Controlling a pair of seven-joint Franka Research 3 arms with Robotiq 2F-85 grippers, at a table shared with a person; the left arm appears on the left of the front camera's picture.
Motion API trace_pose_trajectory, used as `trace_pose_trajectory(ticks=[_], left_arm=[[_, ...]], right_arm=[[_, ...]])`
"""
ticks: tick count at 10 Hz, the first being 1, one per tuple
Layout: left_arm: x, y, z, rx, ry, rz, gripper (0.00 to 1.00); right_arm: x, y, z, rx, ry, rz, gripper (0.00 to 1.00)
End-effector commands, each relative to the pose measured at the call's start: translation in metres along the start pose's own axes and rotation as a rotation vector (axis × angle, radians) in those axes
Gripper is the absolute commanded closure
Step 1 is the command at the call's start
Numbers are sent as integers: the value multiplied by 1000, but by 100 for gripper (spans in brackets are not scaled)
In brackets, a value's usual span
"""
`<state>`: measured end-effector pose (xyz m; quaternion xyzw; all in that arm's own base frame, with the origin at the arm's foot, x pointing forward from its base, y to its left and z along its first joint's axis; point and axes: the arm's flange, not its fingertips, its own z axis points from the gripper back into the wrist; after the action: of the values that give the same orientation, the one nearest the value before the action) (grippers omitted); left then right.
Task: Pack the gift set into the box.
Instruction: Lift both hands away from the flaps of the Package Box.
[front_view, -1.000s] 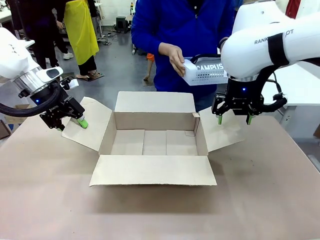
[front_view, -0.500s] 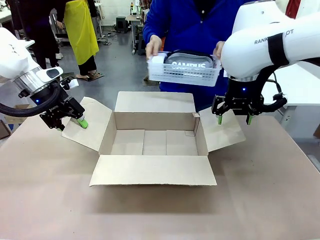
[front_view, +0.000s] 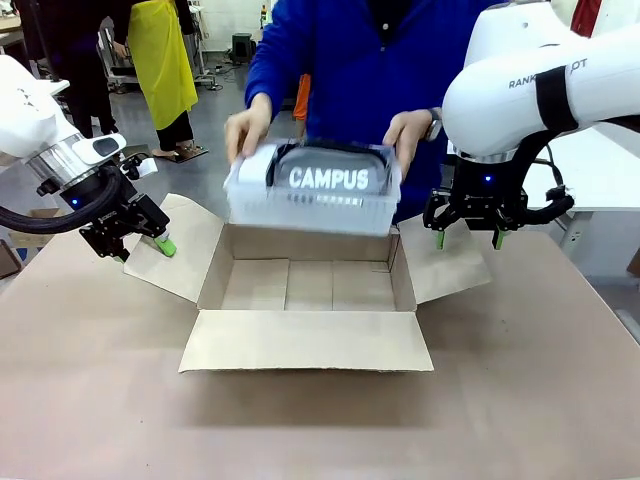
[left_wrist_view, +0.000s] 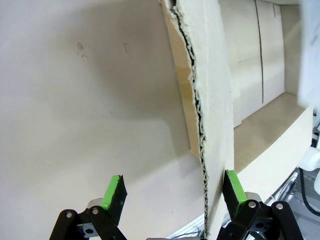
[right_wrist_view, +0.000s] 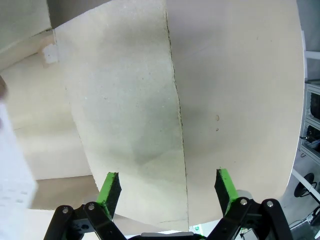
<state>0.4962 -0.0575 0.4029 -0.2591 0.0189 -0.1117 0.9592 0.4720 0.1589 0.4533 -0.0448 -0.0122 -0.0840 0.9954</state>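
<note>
Box (front_view: 305, 345) open, flaps out. Gift set (front_view: 318, 190) hovers over its 12 o'clock wall, long axis 9-to-3, in person's hands (front_view: 247, 128). Left gripper (front_view: 145, 248) at 9, right gripper (front_view: 468, 240) at 3. Both spread wide astride side flaps (left_wrist_view: 212, 100), holding nothing. Person's hands nearest.

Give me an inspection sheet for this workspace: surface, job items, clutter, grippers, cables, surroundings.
Surface: beige tabletop under the carton.
Job's things: large brown corrugated cardboard carton open, four flaps spread, visible floor bare; white perforated basket with dark "CAMPUS" gift set held over its far edge by person's hands.
Clutter: nothing seen.
Grippers: left gripper, jaws open astride left flap edge; right gripper, jaws open at right flap edge.
Cables: black cable by left arm; another at right wrist.
Surroundings: person in blue top across table; person in yellow apron behind.
</note>
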Motion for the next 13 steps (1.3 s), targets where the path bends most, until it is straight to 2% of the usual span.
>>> trace_pose_trajectory(ticks=[1, 13], left_arm=[[-2, -1, 2, 11, 0, 8, 0], [0, 0, 0, 0, 0, 0, 0]], right_arm=[[1, -1, 3, -14, -5, 2, 0], [0, 0, 0, 0, 0, 0, 0]])
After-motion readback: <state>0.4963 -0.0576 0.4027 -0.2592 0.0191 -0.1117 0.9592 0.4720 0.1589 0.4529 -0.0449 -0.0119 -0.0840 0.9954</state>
